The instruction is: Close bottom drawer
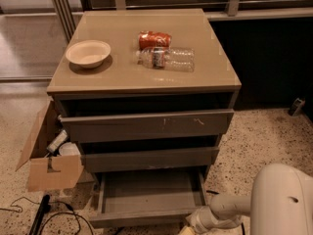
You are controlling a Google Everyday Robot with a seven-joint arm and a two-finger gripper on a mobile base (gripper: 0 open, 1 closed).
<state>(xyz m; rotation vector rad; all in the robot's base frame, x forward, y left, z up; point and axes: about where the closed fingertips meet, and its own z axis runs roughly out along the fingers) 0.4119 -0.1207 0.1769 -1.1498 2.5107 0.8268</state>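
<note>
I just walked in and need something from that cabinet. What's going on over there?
A robot arm reaches in low from the right, its claw by the front right corner of the bottom drawer. That drawer stands pulled well out. I cannot tell if the claw touches it. The top drawer and middle drawer are partly out. On the cabinet, a bowl, can and bottle lie untouched.
</note>
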